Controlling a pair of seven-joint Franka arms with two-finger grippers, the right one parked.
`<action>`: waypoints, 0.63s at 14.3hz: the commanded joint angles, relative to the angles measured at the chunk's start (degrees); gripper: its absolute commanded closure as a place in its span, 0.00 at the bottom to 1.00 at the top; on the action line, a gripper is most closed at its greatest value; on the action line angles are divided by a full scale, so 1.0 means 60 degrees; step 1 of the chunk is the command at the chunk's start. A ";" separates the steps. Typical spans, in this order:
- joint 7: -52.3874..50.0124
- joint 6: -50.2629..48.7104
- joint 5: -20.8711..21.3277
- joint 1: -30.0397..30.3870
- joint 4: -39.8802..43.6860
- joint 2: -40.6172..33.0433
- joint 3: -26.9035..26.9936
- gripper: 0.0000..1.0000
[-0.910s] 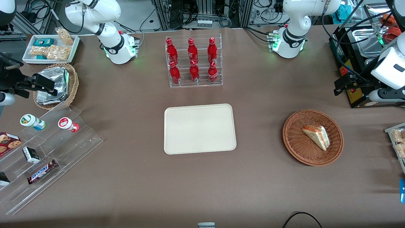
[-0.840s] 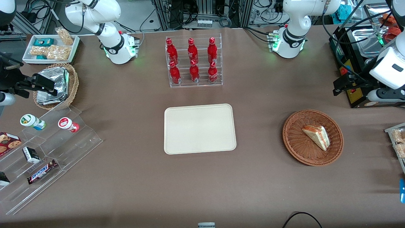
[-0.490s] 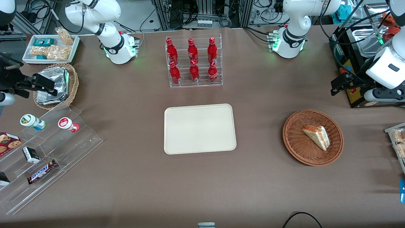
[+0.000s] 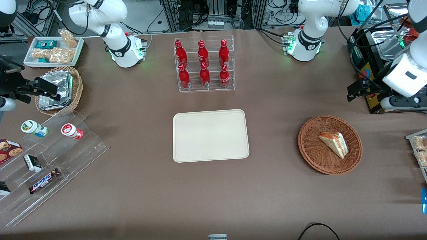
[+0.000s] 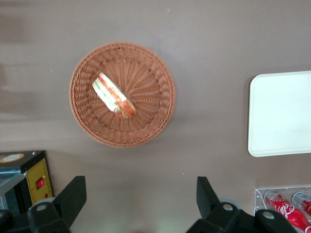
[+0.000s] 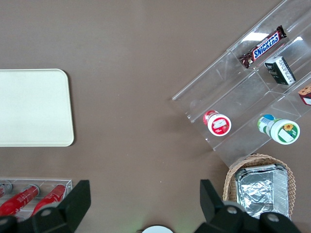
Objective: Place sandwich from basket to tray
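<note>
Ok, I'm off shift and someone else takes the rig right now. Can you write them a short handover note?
Gripper: open, holding nothing, up in the air at the working arm's end of the table, farther from the front camera than the basket.
Sandwich: lying in the basket, untouched.
Tray: mid-table, nothing on it.
Done: nothing placed yet.
Left: descend over the sandwich, grasp it, carry it to the tray, release.

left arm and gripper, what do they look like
The left arm is glossy white with rounded casings, black joint bands and black cables trailing off it. Its base glows green. The gripper, up off the table farther from the front camera than the basket, has two black, wedge-shaped fingers, open.
</note>
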 commanded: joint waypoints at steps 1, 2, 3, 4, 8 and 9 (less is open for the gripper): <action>0.0131 0.0946 0.0054 0.0048 -0.1336 0.0025 0.0126 0.00; 0.0131 0.1618 0.0083 0.0063 -0.1952 0.0039 0.0184 0.00; 0.0131 0.2452 0.0083 0.0179 -0.2669 0.0083 0.0243 0.00; 0.0131 0.3185 0.0083 0.0325 -0.3183 0.0170 0.0244 0.00; 0.0116 0.5079 0.0083 0.0794 -0.4096 0.0873 0.0244 0.00; 0.0102 0.5358 0.0069 0.0839 -0.4198 0.1034 0.0244 0.00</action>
